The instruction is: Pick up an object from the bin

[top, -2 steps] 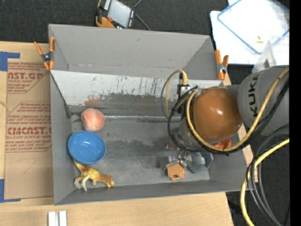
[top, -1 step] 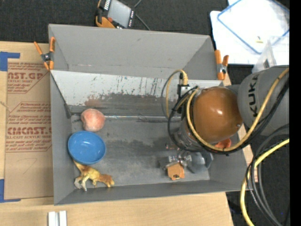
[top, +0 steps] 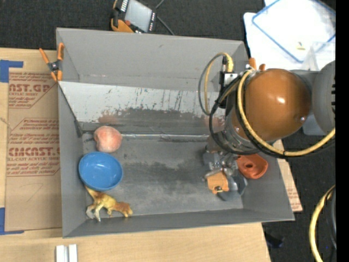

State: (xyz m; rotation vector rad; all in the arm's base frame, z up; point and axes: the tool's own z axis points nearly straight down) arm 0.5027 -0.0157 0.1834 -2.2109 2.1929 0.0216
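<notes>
Over the bin's right end: my arm comes in from the right, and its orange dome and looped yellow cables hide much of what lies under the wrist.
Claw: the claw hangs low over the floor of the grey bin, close to the right wall. I cannot tell how far open it is, nor whether it has hold of anything.
Nearest thing: a small orange-tan block lies just below the claw in my view, towards the bin's near wall. I cannot tell whether the two touch. This is the thing the claw is over.
Beside it: a grey piece lies against the block's right side, too unclear for me to name its kind.
Right wall: a round orange piece sits just to the right of the claw, at the foot of the sloping wall.
Left end, back: a peach-coloured ball rests near the back wall, well apart from the claw.
Left end, middle: a blue bowl sits just in front of the ball, open side up.
Left end, front: a yellow toy animal lies in the near-left corner, just beside the bowl.
</notes>
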